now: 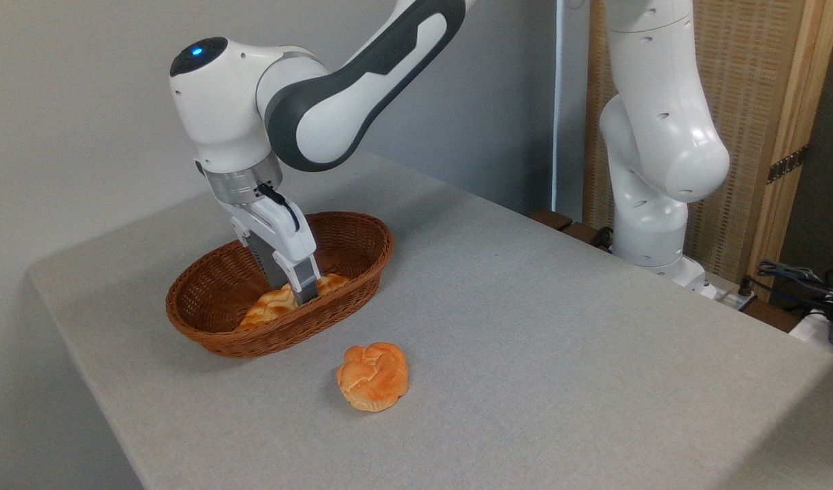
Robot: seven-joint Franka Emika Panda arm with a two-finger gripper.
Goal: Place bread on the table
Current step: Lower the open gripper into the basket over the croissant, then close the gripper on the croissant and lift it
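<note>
Bread (270,307) lies lengthwise in basket (205,333); ends lower-left, upper-right.

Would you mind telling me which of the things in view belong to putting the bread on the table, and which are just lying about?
Part of the job:
- braided loaf, lying in the basket
- gripper, lowered onto the loaf
- table, where the loaf should go
- wicker basket, holding the loaf

Just lying about:
- round bun, on the table in front of the basket
- cables, far right
</note>
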